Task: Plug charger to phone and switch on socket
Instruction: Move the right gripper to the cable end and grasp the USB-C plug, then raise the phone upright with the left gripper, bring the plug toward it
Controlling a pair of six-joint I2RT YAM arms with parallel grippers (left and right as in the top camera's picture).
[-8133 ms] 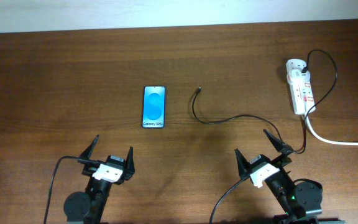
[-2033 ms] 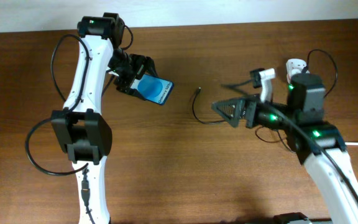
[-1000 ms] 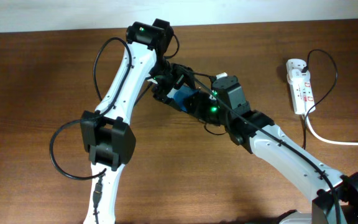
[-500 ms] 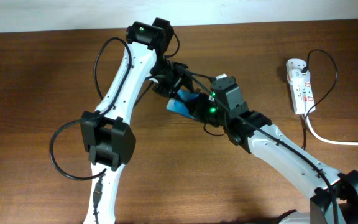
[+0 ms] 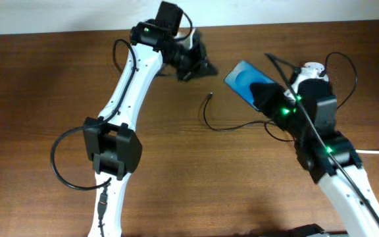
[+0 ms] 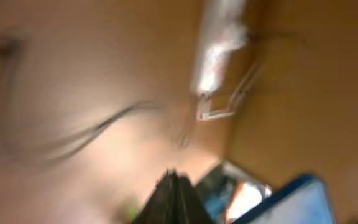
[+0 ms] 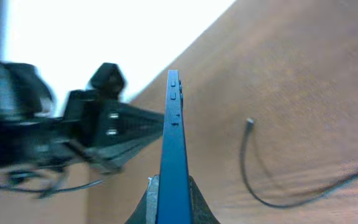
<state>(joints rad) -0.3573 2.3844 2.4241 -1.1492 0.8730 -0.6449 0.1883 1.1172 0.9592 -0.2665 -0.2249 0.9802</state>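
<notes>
**Phone lifted, charger not yet gripped**

My right end effector [image 5: 263, 92] was clamped on the phone [image 5: 242, 78], held off the worktop [image 5: 45, 131] in the upper right of the overhead frame. The charger [image 5: 210, 97] lay loose at centre, its tip free. My left end effector [image 5: 195, 62] hung at upper centre, and it was closed. I judged passing the phone to my left end effector was the step in hand. Next, my left would need to grip the phone held by my right.
</notes>
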